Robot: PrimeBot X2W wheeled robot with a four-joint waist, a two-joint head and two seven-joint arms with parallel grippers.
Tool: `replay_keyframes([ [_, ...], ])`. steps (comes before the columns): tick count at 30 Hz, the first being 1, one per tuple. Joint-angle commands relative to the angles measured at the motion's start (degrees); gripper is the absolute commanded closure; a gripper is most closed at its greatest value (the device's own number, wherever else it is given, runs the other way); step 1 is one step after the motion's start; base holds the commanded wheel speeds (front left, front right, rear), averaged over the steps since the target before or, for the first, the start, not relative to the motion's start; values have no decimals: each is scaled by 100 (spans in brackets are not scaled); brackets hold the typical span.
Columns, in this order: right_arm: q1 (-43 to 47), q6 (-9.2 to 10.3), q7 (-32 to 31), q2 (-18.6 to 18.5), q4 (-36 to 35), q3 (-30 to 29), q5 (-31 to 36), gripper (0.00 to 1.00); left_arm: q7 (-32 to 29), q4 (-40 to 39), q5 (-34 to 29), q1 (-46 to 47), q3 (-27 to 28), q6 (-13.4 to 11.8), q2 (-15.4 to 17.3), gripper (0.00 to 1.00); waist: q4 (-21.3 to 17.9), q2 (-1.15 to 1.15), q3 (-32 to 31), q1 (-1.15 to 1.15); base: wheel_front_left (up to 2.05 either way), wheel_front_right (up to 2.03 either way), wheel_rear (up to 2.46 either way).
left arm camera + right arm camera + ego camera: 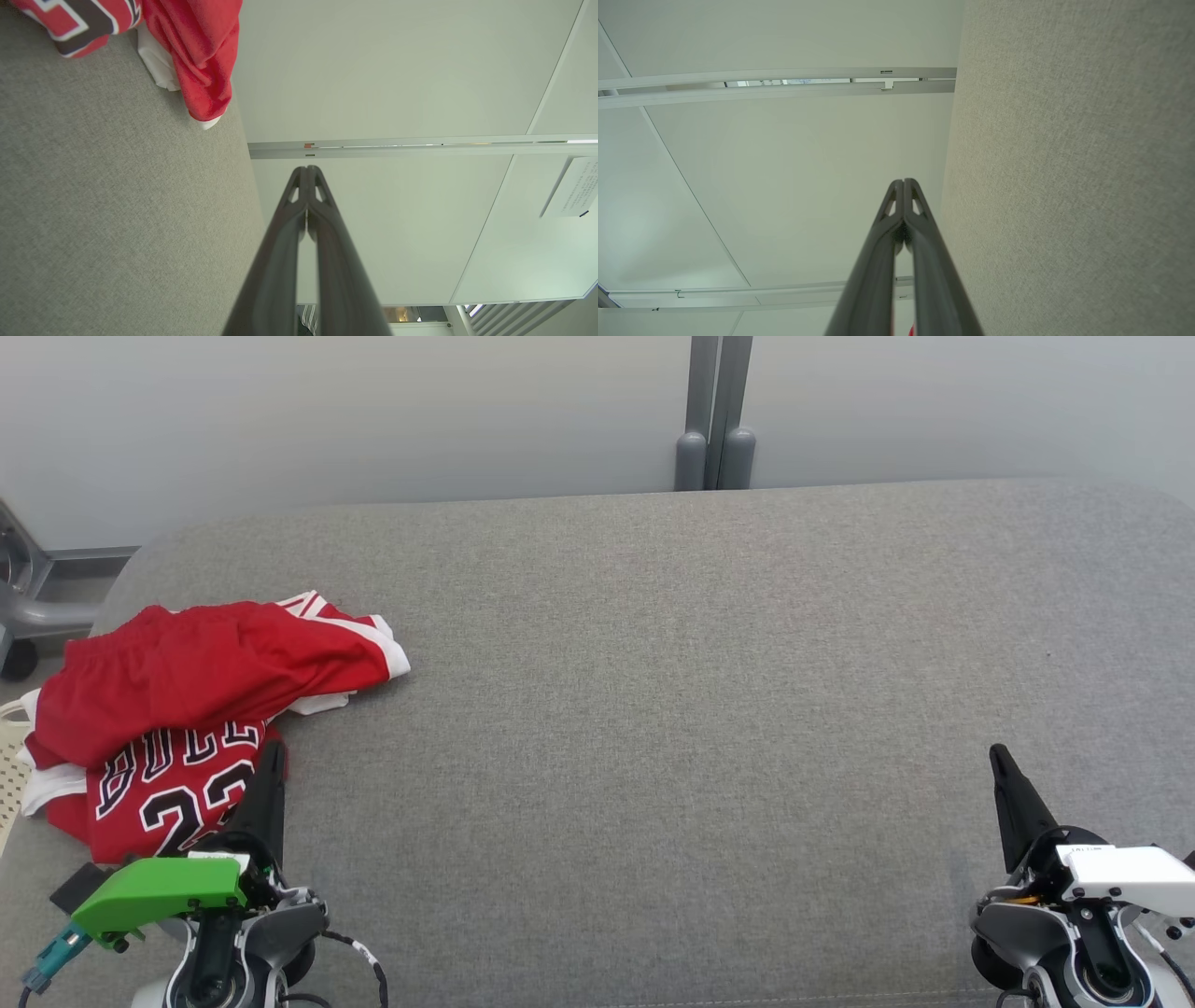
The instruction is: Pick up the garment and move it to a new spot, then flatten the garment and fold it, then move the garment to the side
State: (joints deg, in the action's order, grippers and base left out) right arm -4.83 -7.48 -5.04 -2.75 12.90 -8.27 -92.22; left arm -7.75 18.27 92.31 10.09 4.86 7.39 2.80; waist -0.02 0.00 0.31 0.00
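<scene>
- Red garment (187,709), lying at the left edge of the grey cushion (700,709): black block letters outlined in white read "BULL". They run at a slant, and the rest of the word is lost under a fold.
- Same garment, just below the letters: the large number "23" in the same black-and-white style, partly covered.
- Left wrist view: a white paper sheet (572,186) on a pale wall panel (373,70) carries lines of print, too small to read.

My left gripper (271,753) hides part of the crumpled red basketball jersey (177,681); I can't read the small white wall notice (571,186).
</scene>
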Motion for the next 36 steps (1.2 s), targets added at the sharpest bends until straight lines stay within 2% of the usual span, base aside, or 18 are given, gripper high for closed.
replay_keyframes([
  [1, -28, -2, -37, -26, -25, -6, -41, 100, -6, -11, -4, 75, 8, 33, 5, 100, 0, 0, 0, 0, 0, 0, 0],
  [9, -28, -2, -37, -26, -25, -6, -41, 100, -6, -11, -4, 75, 8, 33, 5, 100, 0, 0, 0, 0, 0, 0, 0],
  [10, 6, 0, 3, 3, 17, 2, 4, 0, 1, 15, 0, -8, -2, -1, -1, 0, 0, 0, 0, 0, 0, 0, 0],
  [15, 171, 2, 31, 66, 216, 39, 14, 0, 25, 230, -3, -228, -25, -17, -40, 0, 0, 0, 0, 0, 0, 0, 0],
  [24, 127, 2, 277, 54, 233, 256, 297, 0, 299, 100, -150, -343, -167, -13, -19, 0, -8, 0, -48, 0, 0, 0, 0],
  [31, 90, 1, 427, 47, 298, 328, 715, 0, 475, 83, -426, -389, -271, -10, 28, 0, -8, 0, -75, 0, 0, 0, 0],
  [36, 31, 1, 542, 41, 413, 451, 1313, 0, 609, 88, -765, -412, -316, -8, 35, 0, -9, 0, -101, 0, 0, 0, 0],
])
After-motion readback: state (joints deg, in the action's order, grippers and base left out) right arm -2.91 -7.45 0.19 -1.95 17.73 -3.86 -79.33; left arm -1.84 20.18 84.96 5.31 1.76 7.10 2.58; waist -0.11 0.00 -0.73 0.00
